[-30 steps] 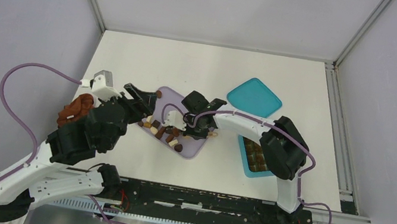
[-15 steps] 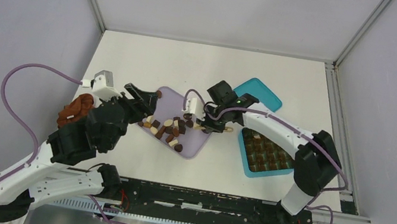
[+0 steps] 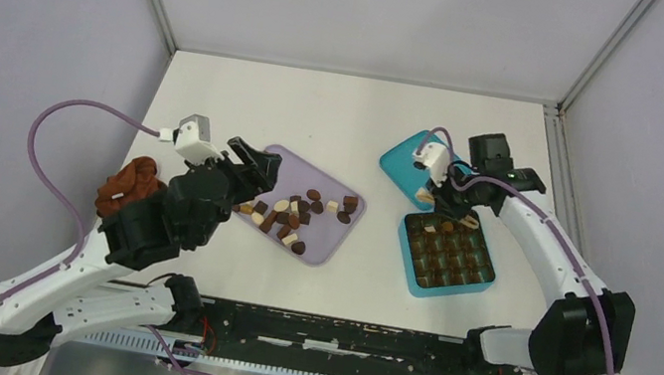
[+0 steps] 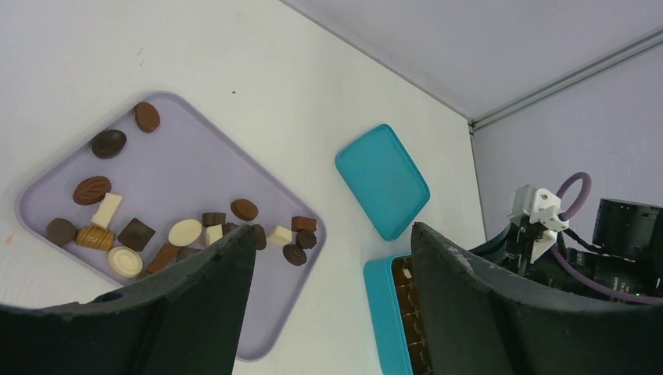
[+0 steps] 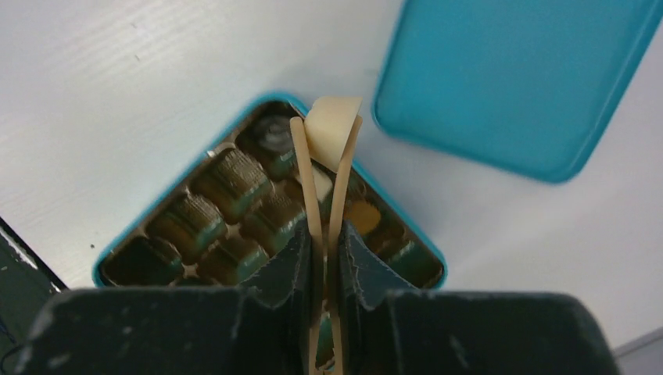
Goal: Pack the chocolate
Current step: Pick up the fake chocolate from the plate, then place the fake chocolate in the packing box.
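Fingers spread wide and holding nothing, our left gripper [image 4: 334,230] hangs above the far-left edge of the flat lavender plastic tray [image 3: 330,238], with the rust-brown cloth lump [image 3: 129,186] beside its arm on the left. Most of the chocolate [image 3: 288,216] lies on that tray: a loose scatter of small dark, mid-brown and cream-white pieces. To the right, apart from the tray, sits the open teal rectangular box [image 4: 381,312] with its dark moulded insert of cells. Over its far-left corner our right gripper [image 5: 328,234] is pressed together on a pair of thin tan tongs [image 5: 309,180], whose tips pinch one cream-white chocolate piece [image 5: 332,129] above the cells. We judge the step in hand is setting this piece into the box. The next move calls for a straight descent into a free cell, then a gentle release. A couple of cells near that corner look filled, so we must pick one beside them. The box wall sits close under the tong tips on two sides. The flat teal lid [image 3: 400,163] lies just beyond that corner, so outward drift has little margin. Open room lies in the bare strip of white table [image 3: 321,105] between tray and box, and across the far side.
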Action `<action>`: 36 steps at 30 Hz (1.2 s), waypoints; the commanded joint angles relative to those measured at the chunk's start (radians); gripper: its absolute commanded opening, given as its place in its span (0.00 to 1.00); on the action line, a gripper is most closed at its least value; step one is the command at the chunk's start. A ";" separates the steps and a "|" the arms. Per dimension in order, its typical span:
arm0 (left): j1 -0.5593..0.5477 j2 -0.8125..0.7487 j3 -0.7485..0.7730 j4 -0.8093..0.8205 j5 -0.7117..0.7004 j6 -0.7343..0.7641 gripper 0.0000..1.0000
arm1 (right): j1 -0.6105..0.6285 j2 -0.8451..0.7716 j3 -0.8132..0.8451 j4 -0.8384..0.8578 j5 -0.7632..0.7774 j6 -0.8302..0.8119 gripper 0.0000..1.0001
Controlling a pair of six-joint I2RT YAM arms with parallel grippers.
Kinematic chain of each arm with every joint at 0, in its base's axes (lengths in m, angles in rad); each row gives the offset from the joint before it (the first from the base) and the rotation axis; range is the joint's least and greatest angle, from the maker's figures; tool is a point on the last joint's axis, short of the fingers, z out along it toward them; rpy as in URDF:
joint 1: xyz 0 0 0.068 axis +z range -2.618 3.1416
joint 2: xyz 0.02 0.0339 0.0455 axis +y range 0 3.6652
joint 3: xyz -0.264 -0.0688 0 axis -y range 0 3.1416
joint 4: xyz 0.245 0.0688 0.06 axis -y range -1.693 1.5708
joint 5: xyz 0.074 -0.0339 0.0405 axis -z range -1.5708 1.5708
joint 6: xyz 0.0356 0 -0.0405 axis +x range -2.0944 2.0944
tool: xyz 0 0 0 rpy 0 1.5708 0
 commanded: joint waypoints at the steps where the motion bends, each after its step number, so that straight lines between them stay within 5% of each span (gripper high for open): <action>1: -0.001 0.027 0.011 0.057 0.005 0.020 0.79 | -0.160 -0.066 -0.034 -0.100 -0.013 -0.099 0.12; 10: -0.002 0.043 0.012 0.072 0.020 0.036 0.79 | -0.420 -0.063 -0.074 -0.196 0.068 -0.271 0.12; 28: -0.001 0.012 -0.013 0.071 0.022 0.014 0.78 | -0.429 0.076 -0.096 -0.089 0.080 -0.247 0.23; 36: -0.001 0.021 -0.008 0.072 0.017 0.016 0.79 | -0.428 0.099 -0.091 -0.078 0.080 -0.245 0.35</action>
